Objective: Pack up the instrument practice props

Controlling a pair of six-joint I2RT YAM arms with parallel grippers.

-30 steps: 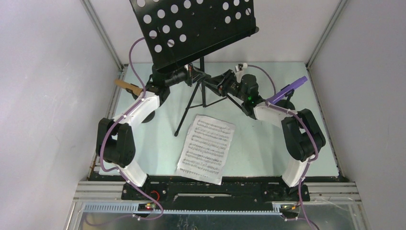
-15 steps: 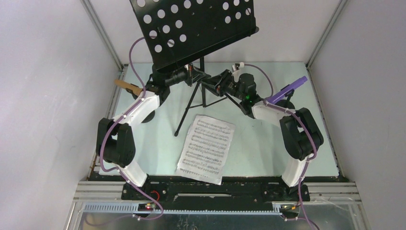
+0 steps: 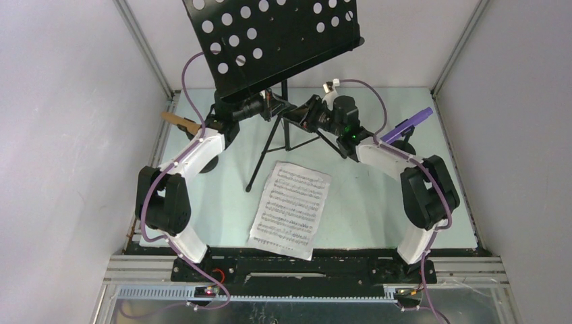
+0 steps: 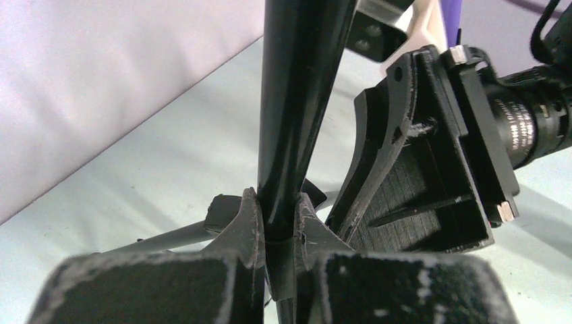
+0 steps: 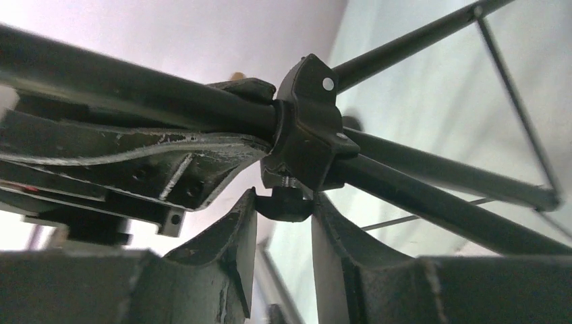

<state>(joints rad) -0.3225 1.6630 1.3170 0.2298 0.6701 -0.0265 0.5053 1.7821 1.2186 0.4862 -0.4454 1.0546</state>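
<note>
- Step in hand, by my reading: collapsing the black perforated music rack [image 3: 270, 40], which stands upright on its tripod legs [image 3: 260, 162] at the back middle of the table [image 3: 364, 202].
- The left gripper [image 4: 276, 202] is clamped on the rack's pole [image 4: 297, 101], low down near the leg joint.
- The right gripper [image 5: 283, 199] is closed around the small knob [image 5: 284, 208] under the collar [image 5: 307, 128] where the legs meet.
- The next move probably calls for turning that knob to loosen the collar, with the left grip holding the pole against twist.
- The white sheet-music pages [image 3: 290, 209] lie flat in front of the legs, apart from both grippers.
- No box or case shows in any view.
- The purple toy microphone [image 3: 405, 127] juts up behind the right arm and the tan toy microphone [image 3: 177, 120] beside the left; their holders are mostly hidden.
</note>
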